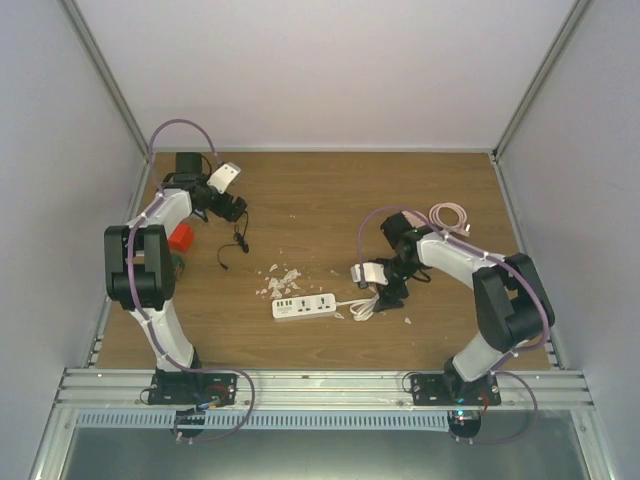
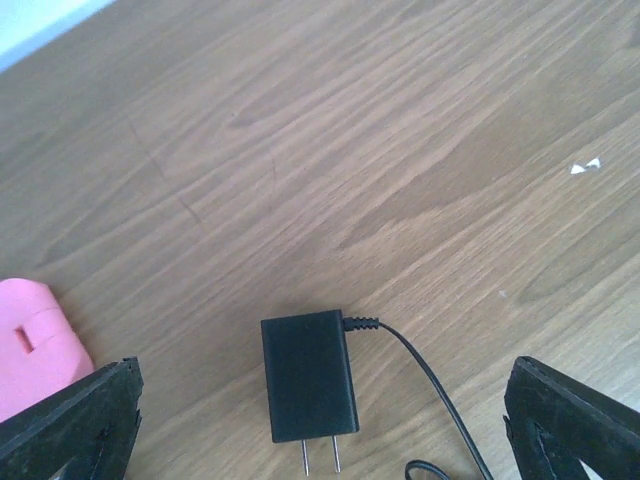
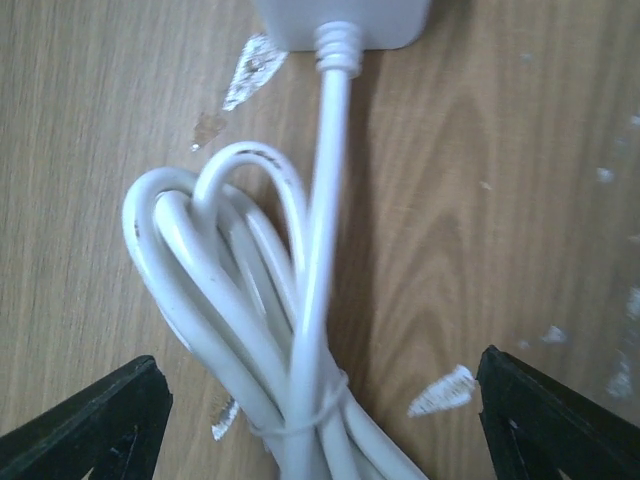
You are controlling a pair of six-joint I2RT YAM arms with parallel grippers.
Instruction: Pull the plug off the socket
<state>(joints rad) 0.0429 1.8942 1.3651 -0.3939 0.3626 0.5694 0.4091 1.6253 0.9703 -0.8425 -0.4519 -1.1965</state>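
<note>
Black plug [image 2: 308,375] lies free, far left, well apart from the socket strip [image 1: 303,307] (near centre). Left gripper [image 2: 322,420] stands wide above it; right gripper [image 3: 320,420] wide above the coiled white cable [image 3: 215,290].

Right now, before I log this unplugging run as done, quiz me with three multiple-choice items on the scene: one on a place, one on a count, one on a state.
1. Relative to the power strip, the black plug is: A plugged into it; B loose on the table, apart from it; C lying on top of it.
2. The plug's metal prongs number: A none; B two; C three.
3. The left jaws are: A wide open; B shut on the plug; C shut on nothing.

Answers: 1 B, it lies flat on bare wood by the left arm. 2 B, two pins stick out of its end. 3 A, the fingers stand far apart either side of the plug, not touching it.
</note>
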